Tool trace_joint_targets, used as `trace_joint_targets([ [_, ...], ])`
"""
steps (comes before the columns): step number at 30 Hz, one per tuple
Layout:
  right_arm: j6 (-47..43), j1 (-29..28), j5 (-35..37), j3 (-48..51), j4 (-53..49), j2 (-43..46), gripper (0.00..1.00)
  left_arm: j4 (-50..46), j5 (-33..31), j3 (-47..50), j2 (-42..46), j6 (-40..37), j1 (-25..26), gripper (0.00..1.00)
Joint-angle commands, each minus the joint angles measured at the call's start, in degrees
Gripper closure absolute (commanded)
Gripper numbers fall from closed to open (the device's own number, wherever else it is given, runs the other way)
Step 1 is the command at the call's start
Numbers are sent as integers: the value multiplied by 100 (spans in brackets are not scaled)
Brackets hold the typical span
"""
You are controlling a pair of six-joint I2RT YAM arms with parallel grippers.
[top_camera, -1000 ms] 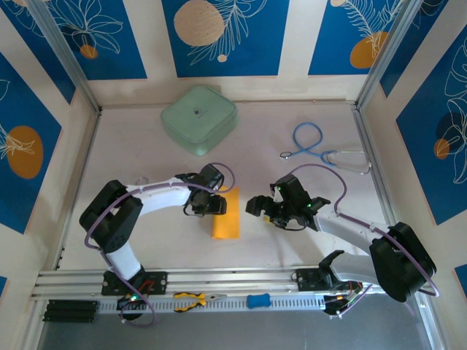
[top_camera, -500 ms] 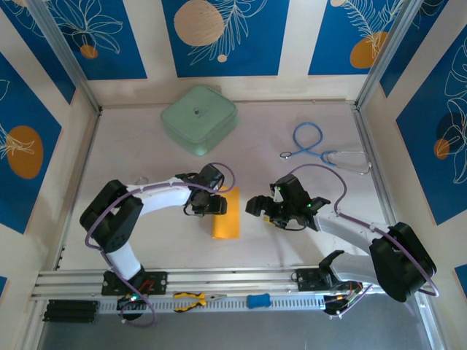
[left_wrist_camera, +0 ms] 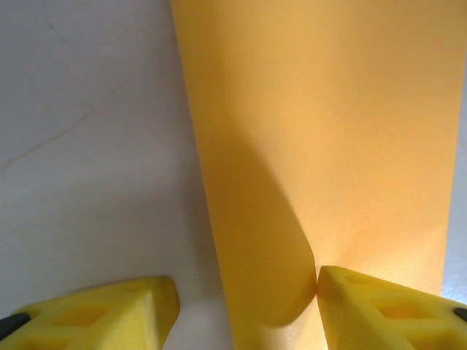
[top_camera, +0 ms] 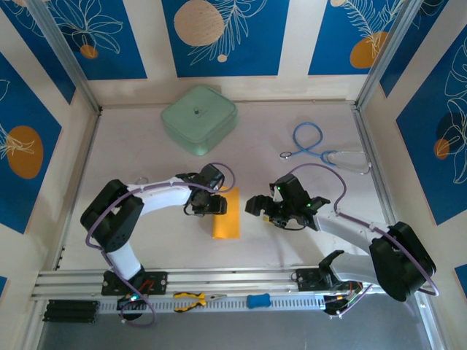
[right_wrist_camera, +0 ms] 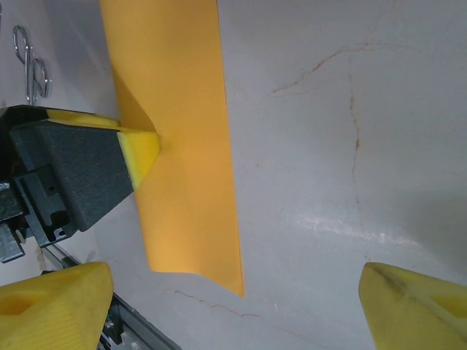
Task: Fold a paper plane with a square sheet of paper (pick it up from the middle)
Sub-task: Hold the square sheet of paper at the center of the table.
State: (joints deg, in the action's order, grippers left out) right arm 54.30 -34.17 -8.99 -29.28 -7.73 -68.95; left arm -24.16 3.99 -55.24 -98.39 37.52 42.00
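Overhead camera looks down from the near edge over the whole table (top_camera: 146, 153); both wrist cameras sit low and close, facing each other across the orange paper (left_wrist_camera: 328, 146).

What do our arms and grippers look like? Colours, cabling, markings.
Left arm and right arm: white links, bulky black joints, a purple cable looped along each. Green lights near the right wrist. Left gripper and right gripper: black bodies, yellow wedge-shaped fingertips.

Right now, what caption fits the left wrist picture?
Open left gripper touches the orange paper with one fingertip.
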Motion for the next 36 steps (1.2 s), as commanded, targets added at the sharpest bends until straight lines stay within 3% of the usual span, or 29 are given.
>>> trace_joint_targets([
  [1, 29, -33, -23, -162, -69, -82, 12, 418, -110, 145, -438, -111, -60, 40],
  [12, 41, -72, -47, -157, -9, -127, 14, 404, -170, 154, -479, -105, -61, 39],
  [14, 68, -98, -121, -166, 96, -168, 20, 414, -170, 163, -471, -106, -65, 40],
  [25, 113, -347, -353, -588, 836, -1146, 77, 456, -127, 165, -508, -65, -60, 40],
  [28, 102, -429, -358, -792, 947, -1463, 84, 474, -101, 168, -515, -58, -63, 40],
  [36, 51, -667, -272, -1304, 929, -2262, 89, 489, -91, 184, -541, -56, -63, 40],
])
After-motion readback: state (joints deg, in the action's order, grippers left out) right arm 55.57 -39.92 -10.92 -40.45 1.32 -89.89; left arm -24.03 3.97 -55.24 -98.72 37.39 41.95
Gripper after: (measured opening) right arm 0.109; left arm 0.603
